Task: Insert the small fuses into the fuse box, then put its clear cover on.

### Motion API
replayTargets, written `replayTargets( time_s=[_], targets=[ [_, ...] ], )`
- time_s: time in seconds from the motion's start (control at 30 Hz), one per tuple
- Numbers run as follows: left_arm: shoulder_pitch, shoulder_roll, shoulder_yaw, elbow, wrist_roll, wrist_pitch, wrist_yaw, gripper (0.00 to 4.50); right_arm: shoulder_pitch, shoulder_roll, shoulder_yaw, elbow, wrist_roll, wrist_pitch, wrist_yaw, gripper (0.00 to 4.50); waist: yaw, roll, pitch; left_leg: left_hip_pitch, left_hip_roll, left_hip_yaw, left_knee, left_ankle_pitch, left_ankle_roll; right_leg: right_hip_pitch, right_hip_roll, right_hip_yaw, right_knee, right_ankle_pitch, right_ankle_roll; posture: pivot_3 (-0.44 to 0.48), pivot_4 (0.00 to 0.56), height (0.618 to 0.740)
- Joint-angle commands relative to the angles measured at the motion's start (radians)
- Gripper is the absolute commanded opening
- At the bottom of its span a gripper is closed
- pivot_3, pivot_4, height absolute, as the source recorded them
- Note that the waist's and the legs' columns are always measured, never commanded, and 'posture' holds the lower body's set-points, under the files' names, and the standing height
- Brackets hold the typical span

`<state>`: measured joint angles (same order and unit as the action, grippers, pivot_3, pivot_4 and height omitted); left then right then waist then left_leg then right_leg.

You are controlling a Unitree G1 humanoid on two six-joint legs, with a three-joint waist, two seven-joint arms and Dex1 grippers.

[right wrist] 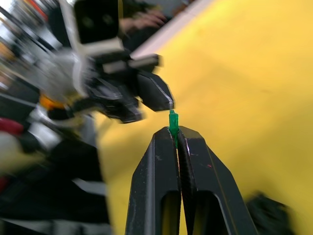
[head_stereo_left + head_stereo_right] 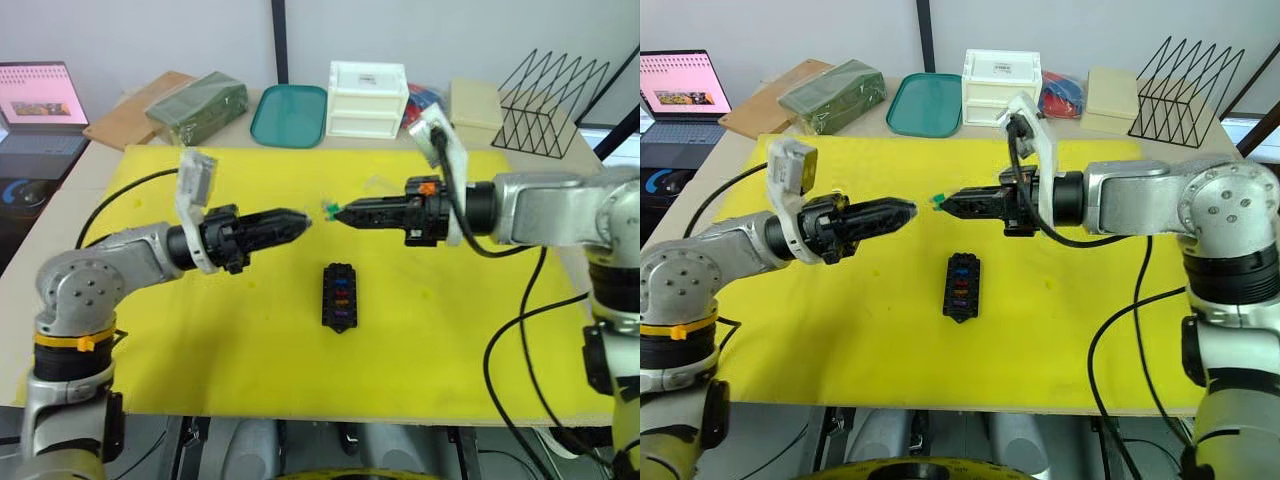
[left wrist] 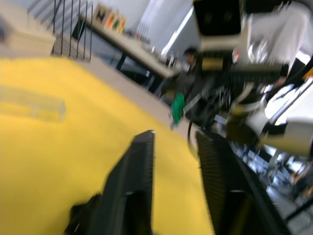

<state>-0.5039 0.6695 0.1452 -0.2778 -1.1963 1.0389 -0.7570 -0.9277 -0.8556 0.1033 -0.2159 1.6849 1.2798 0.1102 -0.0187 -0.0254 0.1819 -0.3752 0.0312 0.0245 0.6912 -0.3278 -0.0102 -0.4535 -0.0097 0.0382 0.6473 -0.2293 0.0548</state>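
The right gripper (image 1: 175, 137) is pinching a green fuse (image 1: 172, 121) between closed fingertips, holding it in mid-air above the yellow mat (image 2: 200, 330), apparently just after a handover. The left gripper (image 3: 176, 139) is facing it, slightly parted and holding nothing. The fuse box (image 2: 340, 295), partly filled, is lying below; the clear cover (image 3: 29, 103) is resting apart.

The black fuse box (image 2: 340, 295) lies flat at the frame's centre on the yellow mat, with coloured fuses (image 2: 341, 299) seated in its slots. A green fuse (image 1: 173, 122) is pinched upright above it. The clear cover (image 3: 30, 102) lies flat, upper centre.
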Motion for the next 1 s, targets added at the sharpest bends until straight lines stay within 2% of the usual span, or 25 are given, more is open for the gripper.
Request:
replayTargets(
  time_s=[0.03,0.13,0.2,0.3,0.43,0.67,1.0],
  targets=[
    [0.002,0.057,-0.053,-0.015,0.103,-0.047,-0.105,2.78,-0.056,-0.029,0.047,-0.054,-0.183,0.031,0.148,0.00,0.001,0.000,0.000,0.000,0.000,0.000,-0.001,0.000,0.000,0.000,0.000,0.000,0.000,0.000,0.000,0.000,0.150,0.740],
    [0.030,0.202,-0.289,-0.005,0.436,-0.263,-0.296,3.86,-0.147,-0.105,0.256,-0.165,-0.507,-0.023,0.408,0.00,-0.002,0.001,0.000,-0.001,-0.001,0.002,-0.004,0.000,0.000,-0.005,0.000,0.001,0.000,0.000,0.000,0.000,0.150,0.740],
    [0.033,0.230,-0.382,0.023,0.566,-0.379,-0.371,4.47,-0.184,-0.126,0.365,-0.183,-0.667,-0.078,0.519,0.00,0.000,0.001,0.000,0.000,-0.001,0.004,-0.008,0.000,0.000,-0.007,0.000,0.002,-0.001,0.000,0.000,0.000,0.150,0.740],
    [0.026,0.210,-0.412,0.054,0.623,-0.445,-0.426,4.47,-0.199,-0.142,0.460,-0.194,-0.835,-0.144,0.663,0.00,0.004,0.001,0.001,-0.003,0.000,0.003,-0.009,0.000,0.000,-0.009,0.000,0.001,-0.001,0.000,0.000,0.000,0.150,0.740],
    [0.018,0.173,-0.424,0.078,0.683,-0.496,-0.456,4.47,-0.233,-0.144,0.578,-0.200,-1.038,-0.226,0.823,0.00,0.006,0.001,0.001,-0.016,0.000,0.003,-0.005,0.000,0.000,-0.020,-0.002,0.001,0.000,0.000,0.001,0.000,0.150,0.740],
    [0.011,0.123,-0.421,0.106,0.741,-0.531,-0.480,4.47,-0.237,-0.070,0.610,-0.147,-1.210,-0.251,0.926,0.00,0.005,0.001,0.001,-0.017,0.000,0.003,-0.006,0.000,0.000,-0.021,-0.002,0.000,0.001,0.001,0.001,0.000,0.150,0.740],
    [0.000,0.074,-0.414,0.123,0.778,-0.535,-0.486,4.47,-0.240,0.014,0.606,-0.119,-1.321,-0.229,0.999,0.00,0.004,0.001,0.000,-0.016,0.000,0.003,-0.005,0.000,-0.001,-0.021,-0.002,0.000,0.002,0.001,0.000,0.000,0.150,0.740]
  ],
)
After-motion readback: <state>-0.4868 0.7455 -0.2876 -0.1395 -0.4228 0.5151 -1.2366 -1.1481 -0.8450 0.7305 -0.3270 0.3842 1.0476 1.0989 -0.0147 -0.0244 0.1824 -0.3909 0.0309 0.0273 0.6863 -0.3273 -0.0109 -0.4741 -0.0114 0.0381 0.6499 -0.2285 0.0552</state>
